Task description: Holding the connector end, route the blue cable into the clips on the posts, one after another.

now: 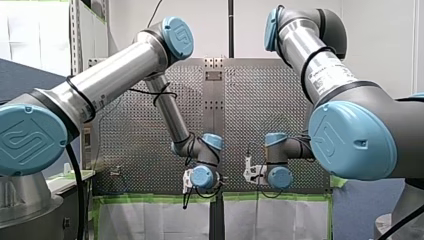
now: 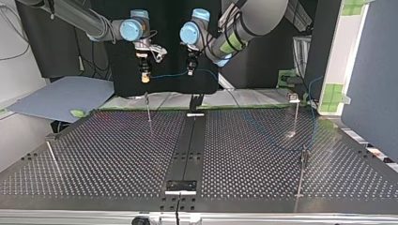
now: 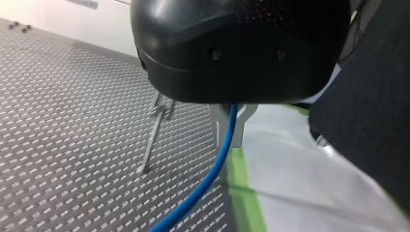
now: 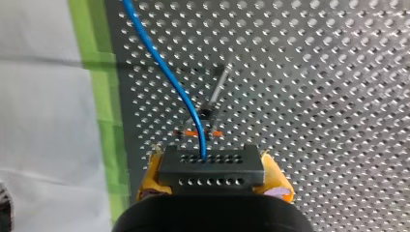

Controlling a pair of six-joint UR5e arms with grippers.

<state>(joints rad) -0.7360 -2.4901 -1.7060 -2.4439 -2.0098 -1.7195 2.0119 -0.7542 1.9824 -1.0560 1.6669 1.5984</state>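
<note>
1. Your thin blue cable (image 2: 169,75) hung in the air between the two pincers, over the edge nearest the arms of the grey metal desk full of little holes (image 2: 117,154). Past my left pincer it dropped down to the desk.
2. My right pincer (image 4: 211,166), with yellow pads, pinched the cable's end. My left pincer (image 3: 233,123) was closed around the cable a bit further along.
3. The cable looked light and bendy, so I think it would sag and swing. You should hold it by the hard end and keep it a little tight.
4. You had no box or bowl here. The only holders were the small clips on the thin metal posts (image 2: 149,110). The clip (image 4: 207,114) under my right pincer looked empty, with the cable passing just beside it.
</note>
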